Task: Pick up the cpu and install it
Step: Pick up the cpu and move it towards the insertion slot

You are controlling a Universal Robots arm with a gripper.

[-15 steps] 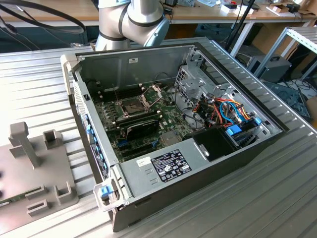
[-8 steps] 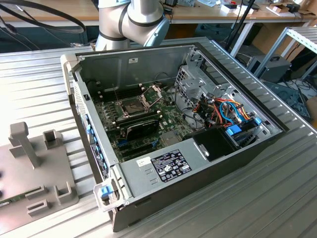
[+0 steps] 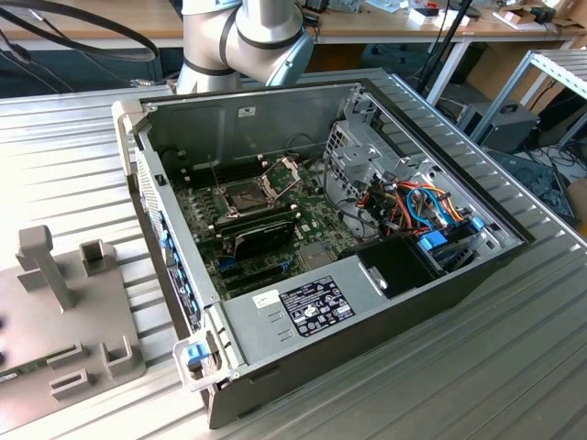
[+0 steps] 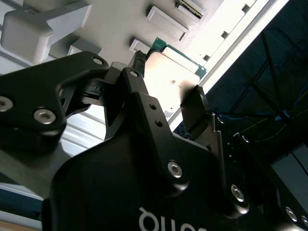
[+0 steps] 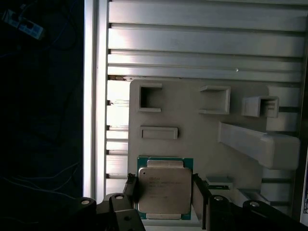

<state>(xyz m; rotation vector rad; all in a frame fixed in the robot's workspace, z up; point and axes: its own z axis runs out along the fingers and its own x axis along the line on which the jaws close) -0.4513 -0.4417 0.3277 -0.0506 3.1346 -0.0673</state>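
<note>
The cpu (image 5: 163, 193) is a small square chip with a silver-grey metal top on a green edge. It is held above the edge of a grey fixture plate (image 5: 192, 120) in both wrist views. My gripper (image 5: 165, 185) straddles it, and a black finger (image 5: 132, 185) presses against each of two opposite sides. The second wrist view shows the same grip, with the cpu (image 4: 168, 74) between the fingertips (image 4: 198, 98). In the exterior view the open socket (image 3: 246, 194) sits on the green motherboard (image 3: 312, 225), its hinged plate (image 3: 282, 172) raised.
The open computer case (image 3: 321, 302) lies on a ribbed metal table (image 3: 73, 137). The grey fixture plate (image 3: 55, 339) with raised blocks and slots stands at the exterior view's left. Inside the case are a black card (image 3: 261, 240), a drive cage (image 3: 353, 156) and coloured cables (image 3: 413, 206).
</note>
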